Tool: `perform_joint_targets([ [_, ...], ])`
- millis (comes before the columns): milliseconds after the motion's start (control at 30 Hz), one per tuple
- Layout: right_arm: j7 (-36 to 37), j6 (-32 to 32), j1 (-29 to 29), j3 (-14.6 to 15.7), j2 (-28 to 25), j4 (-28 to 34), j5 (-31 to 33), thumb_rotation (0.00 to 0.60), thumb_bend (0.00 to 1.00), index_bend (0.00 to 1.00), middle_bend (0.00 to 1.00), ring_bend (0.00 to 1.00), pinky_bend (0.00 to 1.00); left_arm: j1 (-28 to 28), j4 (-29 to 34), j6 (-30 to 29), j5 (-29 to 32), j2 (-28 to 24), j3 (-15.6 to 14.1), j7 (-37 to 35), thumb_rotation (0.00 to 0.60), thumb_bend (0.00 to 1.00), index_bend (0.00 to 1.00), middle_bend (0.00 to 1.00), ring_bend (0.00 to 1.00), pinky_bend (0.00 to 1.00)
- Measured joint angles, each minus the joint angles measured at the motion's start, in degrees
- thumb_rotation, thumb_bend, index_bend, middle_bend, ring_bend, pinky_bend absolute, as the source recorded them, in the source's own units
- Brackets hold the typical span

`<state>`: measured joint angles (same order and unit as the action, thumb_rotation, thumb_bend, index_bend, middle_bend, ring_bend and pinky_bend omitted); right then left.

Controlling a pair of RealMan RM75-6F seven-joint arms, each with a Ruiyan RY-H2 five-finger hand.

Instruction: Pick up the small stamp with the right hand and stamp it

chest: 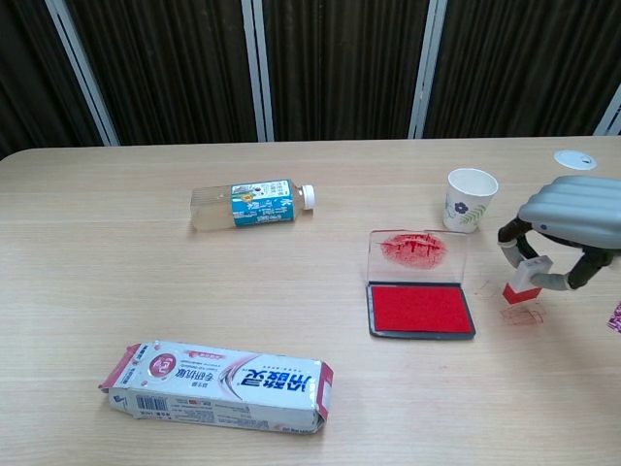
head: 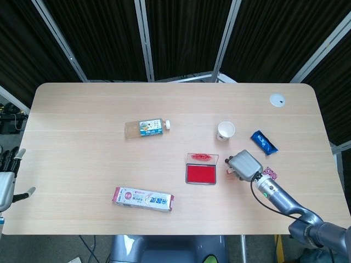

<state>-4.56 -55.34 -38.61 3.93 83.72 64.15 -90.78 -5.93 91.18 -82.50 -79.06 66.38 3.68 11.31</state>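
Observation:
My right hand (chest: 563, 228) (head: 244, 164) hovers right of the open red ink pad (chest: 420, 309) (head: 201, 173) and pinches the small stamp (chest: 524, 280), a clear block with a red inked face. The stamp hangs just above the table, over a faint red square print (chest: 524, 316). In the head view the hand hides the stamp. The ink pad's clear lid (chest: 417, 254) stands up, smeared red. My left hand (head: 7, 178) is at the far left edge off the table, fingers apart, holding nothing.
A white paper cup (chest: 471, 199) (head: 225, 130) stands behind the hand. A blue packet (head: 264, 142) and a patterned sachet (head: 270, 175) lie to the right. A plastic bottle (chest: 252, 205) lies at centre left, a toothpaste box (chest: 221, 385) near the front edge. A white disc (head: 277, 99) sits far right.

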Motion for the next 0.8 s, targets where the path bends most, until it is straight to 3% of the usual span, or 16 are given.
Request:
perform_joint_targets([
  [233, 2.4, -0.3, 1.1, 0.6, 1.8, -3.9, -0.4, 0.6, 0.52, 0.53, 0.56, 0.81, 1.0, -0.1, -0.1, 0.3, 0.2, 0.1, 0.1, 0.2, 0.6, 0.0, 0.0, 0.0, 0.0, 0.0],
  [433, 2.9, 0.4, 1.2, 0.7, 2.5, -5.4, -0.5, 0.6, 0.44, 0.5, 0.55, 0.81, 1.0, -0.1, -0.2, 0.3, 0.4, 0.1, 0.1, 0.1, 0.6, 0.0, 0.0, 0.0, 0.0, 0.0],
  [800, 4.4, 0.9, 1.3, 0.8, 2.7, -6.0, -0.8, 0.6, 0.39, 0.41, 0.48, 0.81, 1.0, 0.0, -0.4, 0.3, 0.6, 0.2, 0.1, 0.2, 0.6, 0.0, 0.0, 0.0, 0.0, 0.0],
])
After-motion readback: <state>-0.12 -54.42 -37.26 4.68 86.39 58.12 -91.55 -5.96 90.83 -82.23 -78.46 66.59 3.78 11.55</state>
